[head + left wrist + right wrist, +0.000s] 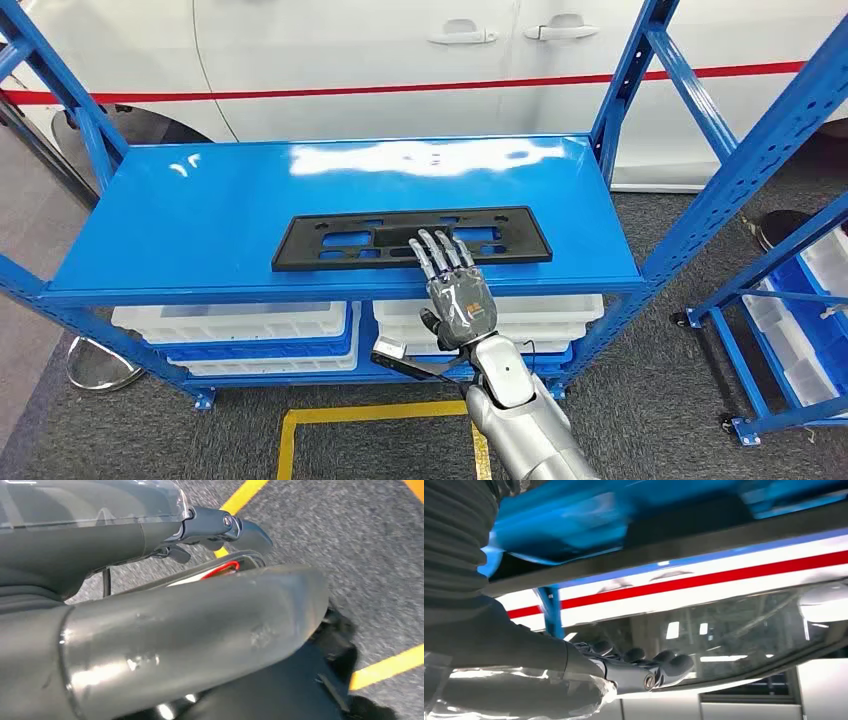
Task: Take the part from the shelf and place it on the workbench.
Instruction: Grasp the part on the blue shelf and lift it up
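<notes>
The right robot hand (458,290) at lower centre of the frame should curl under the near edge of the part (412,238) before lifting it level. Its fingers (440,252) hover spread above that edge, gripping nothing. The part rests mid-frame on the blue shelf (200,210).

Bright even overhead light; white glare on blue shelf top (420,158) at 12 o'clock; only right wrist view motion-blurred.
</notes>
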{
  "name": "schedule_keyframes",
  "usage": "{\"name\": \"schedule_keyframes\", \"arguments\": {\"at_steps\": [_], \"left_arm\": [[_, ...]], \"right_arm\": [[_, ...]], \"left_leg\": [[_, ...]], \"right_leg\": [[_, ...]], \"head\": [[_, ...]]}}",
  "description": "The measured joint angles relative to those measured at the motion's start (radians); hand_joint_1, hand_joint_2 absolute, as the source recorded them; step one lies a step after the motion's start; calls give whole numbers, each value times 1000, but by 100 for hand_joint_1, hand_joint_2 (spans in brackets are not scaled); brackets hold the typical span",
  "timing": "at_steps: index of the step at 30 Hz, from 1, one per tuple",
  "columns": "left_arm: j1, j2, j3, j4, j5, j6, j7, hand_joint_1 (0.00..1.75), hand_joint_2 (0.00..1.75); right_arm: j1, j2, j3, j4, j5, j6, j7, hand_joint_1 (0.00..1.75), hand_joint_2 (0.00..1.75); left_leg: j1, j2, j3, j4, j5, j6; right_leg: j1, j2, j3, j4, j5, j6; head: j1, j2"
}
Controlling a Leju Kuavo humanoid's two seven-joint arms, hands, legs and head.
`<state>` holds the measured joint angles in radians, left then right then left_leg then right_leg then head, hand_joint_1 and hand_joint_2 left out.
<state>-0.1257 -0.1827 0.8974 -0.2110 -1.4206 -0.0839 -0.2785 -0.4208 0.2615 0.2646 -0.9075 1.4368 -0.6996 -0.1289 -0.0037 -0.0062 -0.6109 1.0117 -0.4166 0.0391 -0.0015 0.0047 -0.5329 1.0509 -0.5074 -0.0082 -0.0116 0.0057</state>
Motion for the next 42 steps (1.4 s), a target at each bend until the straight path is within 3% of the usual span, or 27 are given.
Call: {"name": "schedule_keyframes", "arguments": {"at_steps": [2,3,6,7,8,10,12,16,17,18,21,22,23,24,25,27,31,33,36,37,38,39,41,42], "left_arm": [[-2,0,0,0,0,0,0,0,0],[-3,0,-1,0,0,0,0,0,0],[-6,0,-3,0,0,0,0,0,0],[-5,0,-4,0,0,0,0,0,0],[-4,0,-5,0,0,0,0,0,0],[-4,-1,-8,0,0,0,0,0,0],[-6,-2,-10,0,-1,-1,0,0,0],[-9,-3,-14,0,-1,-1,0,0,0],[-10,-3,-15,0,-1,-1,0,0,0],[-11,-3,-16,0,-1,-1,0,0,0],[-11,-3,-16,0,-1,-1,0,0,0],[-9,-3,-17,0,-1,-1,0,0,0],[-8,-3,-17,0,-1,-1,0,0,0],[-7,-3,-17,0,0,-1,-1,0,0],[-6,-3,-17,0,1,-1,-2,0,0],[-6,-3,-17,0,6,0,-7,0,0],[-7,-3,-17,0,17,8,-14,0,0],[-9,-4,-17,0,18,10,-15,0,0],[-13,-5,-17,0,18,15,-17,0,0],[-13,-5,-17,0,18,17,-18,0,0],[-13,-5,-17,0,18,19,-18,0,0],[-13,-5,-17,0,18,21,-18,0,0],[-13,-6,-17,0,18,22,-18,0,0],[-14,-7,-17,0,18,23,-18,0,0]], "right_arm": [[-2,0,0,0,-1,0,-1,0,175],[-4,0,0,0,-2,0,-1,0,175],[-2,0,0,0,-2,0,-4,0,175],[0,0,0,1,-2,0,-4,0,175],[1,0,0,1,-2,0,-5,0,175],[0,0,0,2,-1,0,-5,0,175],[-2,0,0,2,0,0,-5,0,175],[-4,1,0,1,1,0,-7,0,175],[-6,2,0,1,1,0,-7,0,175],[-8,3,0,1,2,0,-7,0,175],[-9,5,0,1,4,0,-7,0,175],[-7,5,0,1,4,0,-6,0,175],[-6,5,0,1,4,0,-5,0,175],[-5,5,0,1,5,0,-4,0,175],[-4,5,0,1,5,0,-2,0,175],[-4,5,0,1,7,0,1,3,175],[-2,5,0,-2,9,0,3,171,175],[-2,5,0,-4,8,0,3,175,175],[2,2,0,-4,5,0,-2,175,175],[4,0,0,-4,5,0,-3,175,175],[6,-1,0,-4,4,0,-4,175,175],[7,-2,0,-4,4,0,-5,175,175],[5,-3,0,-4,4,0,-5,175,175],[4,-3,0,-5,4,0,-6,175,175]], "left_leg": [[1,0,8,-5,-1,4],[2,0,14,-8,-2,9],[1,-1,26,-8,-17,14],[1,-1,34,-7,-24,13],[1,-1,43,-7,-32,12],[1,-1,66,-6,-50,8],[0,-2,80,-2,-68,-2],[-1,-2,89,21,-84,-26],[1,-1,79,45,-92,-30],[4,-1,57,87,-107,-34],[10,0,-54,257,-173,-44],[12,0,-80,280,-178,-47],[14,0,-88,268,-162,-50],[14,0,-79,223,-125,-50],[15,1,-60,155,-73,-49],[10,1,-28,49,-12,-43],[5,0,-16,14,5,-17],[8,1,-7,4,7,-5],[5,1,-1,2,1,7],[4,1,0,2,-2,9],[2,0,1,4,-4,10],[1,-1,4,5,-7,10],[-3,-2,11,7,-13,7],[-5,-2,13,8,-16,4]], "right_leg": [[-1,0,-16,33,-11,4],[-2,1,-41,75,-27,7],[-5,0,-155,232,-84,16],[-6,0,-178,247,-82,17],[-7,0,-185,230,-60,18],[-8,-1,-158,116,33,15],[-4,-1,-129,17,81,6],[-3,1,-108,-11,84,-19],[-4,1,-100,-13,80,-26],[-5,0,-91,-15,77,-30],[-3,0,-76,-15,60,-35],[-2,1,-69,-15,53,-35],[-3,1,-59,-15,46,-34],[-3,2,-48,-15,39,-33],[-4,2,-37,-15,31,-30],[-3,2,-23,-13,20,-22],[-2,3,-20,-12,3,0],[-3,2,-40,33,-27,8],[-4,1,-141,210,-98,12],[-4,0,-168,247,-101,12],[-4,0,-178,250,-84,10],[-3,0,-168,214,-50,7],[1,1,-114,85,24,-3],[3,0,-91,32,45,-7]], "head": [[0,0],[0,0],[0,0],[0,0],[0,0],[1,0],[1,0],[0,0],[0,0],[0,0],[0,0],[0,0],[0,0],[0,0],[0,0],[0,0],[0,0],[0,0],[0,0],[0,0],[0,0],[0,0],[0,0],[0,0]]}}
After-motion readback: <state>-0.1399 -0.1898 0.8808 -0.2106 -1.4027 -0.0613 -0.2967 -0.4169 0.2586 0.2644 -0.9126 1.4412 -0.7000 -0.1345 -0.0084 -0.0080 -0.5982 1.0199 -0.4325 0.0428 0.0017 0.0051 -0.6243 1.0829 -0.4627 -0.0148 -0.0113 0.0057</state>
